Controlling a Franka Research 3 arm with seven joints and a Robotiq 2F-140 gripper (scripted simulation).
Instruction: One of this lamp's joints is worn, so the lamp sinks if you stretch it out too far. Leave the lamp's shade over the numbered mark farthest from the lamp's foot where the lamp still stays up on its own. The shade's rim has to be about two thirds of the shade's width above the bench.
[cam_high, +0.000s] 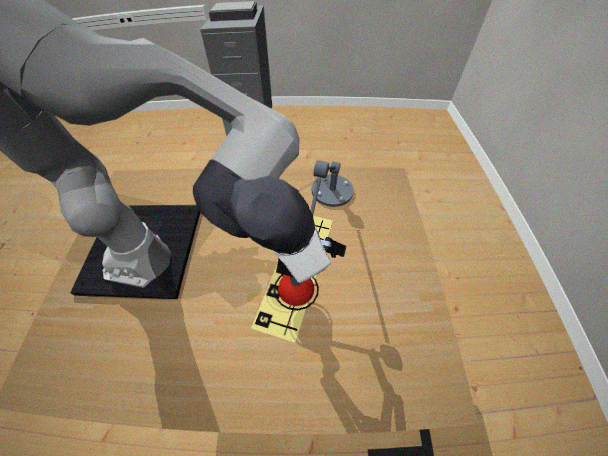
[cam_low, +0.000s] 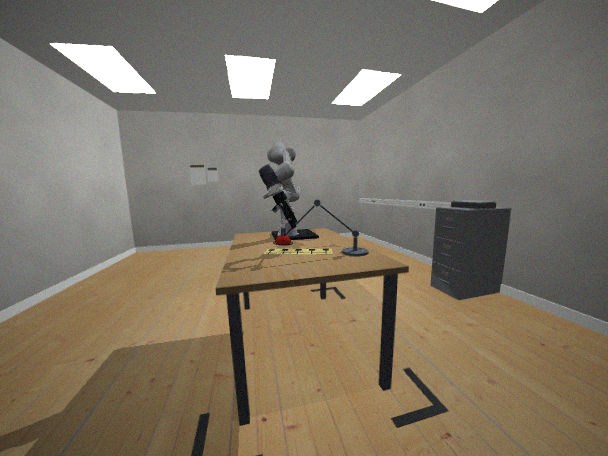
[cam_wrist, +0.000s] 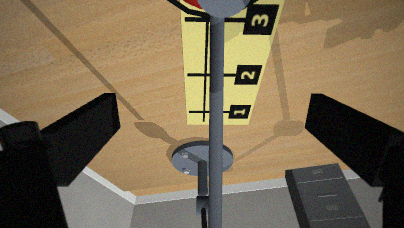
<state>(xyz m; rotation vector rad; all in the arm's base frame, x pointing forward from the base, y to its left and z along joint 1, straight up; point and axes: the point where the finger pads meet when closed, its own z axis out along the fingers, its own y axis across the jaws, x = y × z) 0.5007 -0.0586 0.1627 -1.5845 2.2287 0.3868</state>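
Note:
The lamp's red shade (cam_high: 296, 290) hangs low over the yellow numbered strip (cam_high: 280, 320), next to mark 5 (cam_high: 263, 317) and on the side toward the foot. The mark under it is mostly covered. It also shows in the exterior view (cam_low: 283, 240). The lamp's grey foot (cam_high: 332, 191) stands at the strip's far end. In the wrist view the lamp's thin arm (cam_wrist: 216, 125) runs straight up between my fingers, with marks 1 to 3 on the strip (cam_wrist: 227, 65) and the foot (cam_wrist: 202, 156) behind it. My gripper (cam_wrist: 213, 111) is open wide, both fingers well apart from the arm.
A grey filing cabinet (cam_high: 237, 50) stands on the floor by the back wall. My base sits on a black plate (cam_high: 135, 250) at the bench's left. The lamp's raised elbow (cam_low: 316, 203) sticks up beside my wrist. The bench edge (cam_low: 310, 280) is close beyond the strip.

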